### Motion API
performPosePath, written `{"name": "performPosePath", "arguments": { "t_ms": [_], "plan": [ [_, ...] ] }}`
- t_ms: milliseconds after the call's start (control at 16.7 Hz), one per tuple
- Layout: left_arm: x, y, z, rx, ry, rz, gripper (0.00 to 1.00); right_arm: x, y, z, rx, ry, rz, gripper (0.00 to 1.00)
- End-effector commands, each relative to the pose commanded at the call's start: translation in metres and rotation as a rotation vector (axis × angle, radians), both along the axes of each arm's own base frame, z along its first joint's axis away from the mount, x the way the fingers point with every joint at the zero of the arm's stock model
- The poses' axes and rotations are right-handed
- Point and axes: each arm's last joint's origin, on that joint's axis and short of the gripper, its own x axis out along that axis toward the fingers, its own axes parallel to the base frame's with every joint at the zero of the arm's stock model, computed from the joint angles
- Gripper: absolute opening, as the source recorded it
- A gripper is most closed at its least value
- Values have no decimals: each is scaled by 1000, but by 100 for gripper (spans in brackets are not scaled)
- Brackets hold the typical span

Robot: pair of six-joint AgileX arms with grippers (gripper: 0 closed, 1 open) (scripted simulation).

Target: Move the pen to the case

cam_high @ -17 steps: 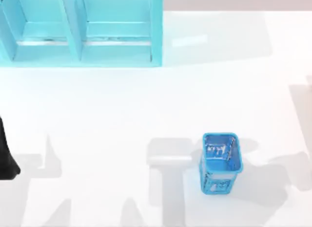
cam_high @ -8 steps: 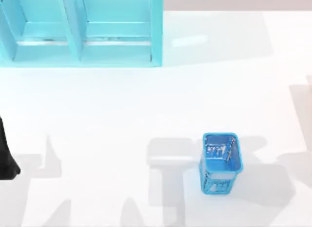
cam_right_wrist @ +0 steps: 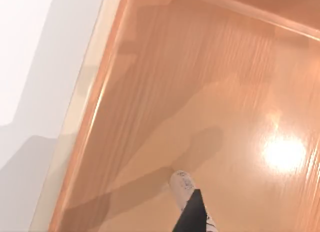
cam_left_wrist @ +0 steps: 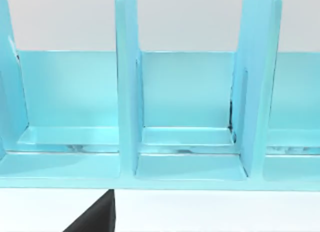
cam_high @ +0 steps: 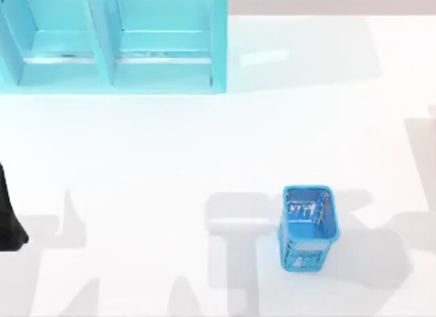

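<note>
Silvery-grey marker pen barrel with dark print [cam_right_wrist: 183, 185] shows in the right wrist view, its rounded end poking out past a dark fingertip [cam_right_wrist: 192, 212] of the right gripper [cam_right_wrist: 196, 218], so right gripper looks clamped on the pen, carrying it. Pen hangs over the inside of the rimmed, glossy orange-brown wooden case with a bright light spot [cam_right_wrist: 210, 92], beside the white table's edge [cam_right_wrist: 30, 67]; judged at the table's right side, lifted clear. Cap end hidden by the finger. Likely target is the wooden case under the pen; the small blue mesh holder basket [cam_high: 308, 227] stands upright on the white table's near right part, mouth up; something pale and printed sits inside, can't tell what. Large light-blue shelf unit with upright dividers [cam_high: 109, 41] sits at far left, well apart from the holder. Left arm parked at the near left table edge as a dark shape [cam_high: 8, 215], its wrist view facing the shelf compartments; left grasp state: cannot tell. Next move, judged: lower pen into the wooden case, let go.
</note>
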Motion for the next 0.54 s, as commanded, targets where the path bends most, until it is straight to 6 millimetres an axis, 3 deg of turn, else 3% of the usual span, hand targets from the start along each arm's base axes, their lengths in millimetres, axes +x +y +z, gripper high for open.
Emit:
{"name": "performPosePath", "arguments": {
  "t_ms": [180,540],
  "plan": [
    [0,0,0,0,0,0,100,0,0,0,0,0,0,98],
    [0,0,0,0,0,0,100,0,0,0,0,0,0,100]
  ]
}}
